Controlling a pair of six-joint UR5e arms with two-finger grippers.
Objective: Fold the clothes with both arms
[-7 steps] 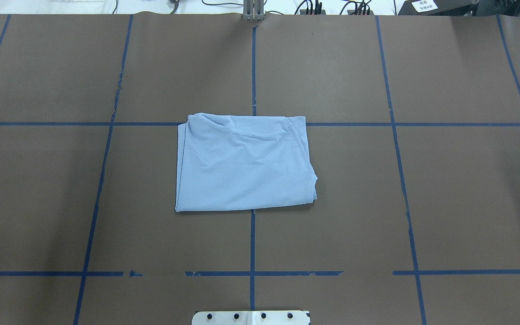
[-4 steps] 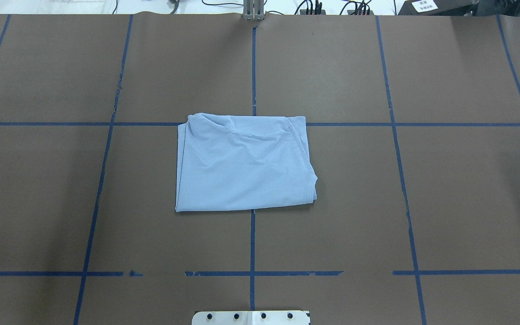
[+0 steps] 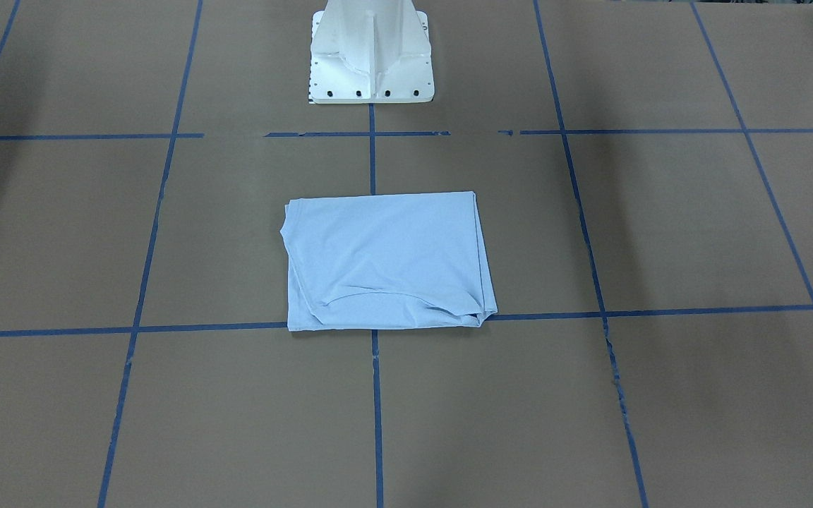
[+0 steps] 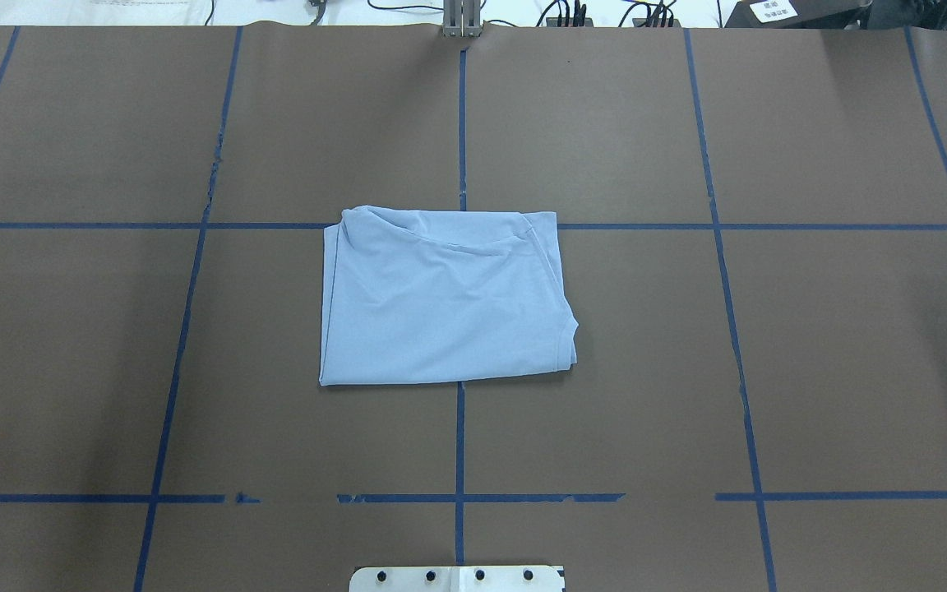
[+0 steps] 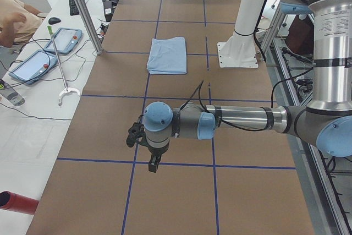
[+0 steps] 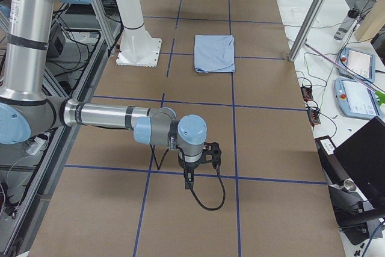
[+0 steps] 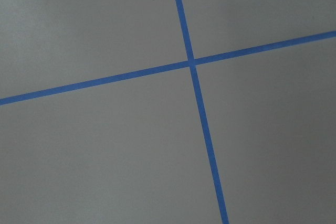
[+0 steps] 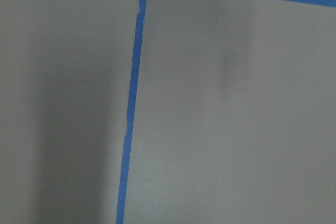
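Note:
The clothes are a light blue T-shirt (image 4: 445,300) lying folded into a flat rectangle at the middle of the brown table, also seen from the front (image 3: 385,261) and small in both side views (image 5: 166,55) (image 6: 214,53). Its print and tag are hidden. Both arms are far from it, out at the table's ends. My left gripper (image 5: 153,163) points down over a blue tape crossing. My right gripper (image 6: 188,180) hangs well above the bare table at the other end. Both grippers show only in the side views, so I cannot tell if they are open or shut.
The white pedestal base (image 3: 371,56) stands at the robot's edge, close to the shirt. Blue tape lines (image 4: 459,444) grid the table. Tablets (image 5: 69,39), cables and a person's hand (image 5: 14,20) are beside it. Metal posts (image 6: 313,13) rise at its far edge.

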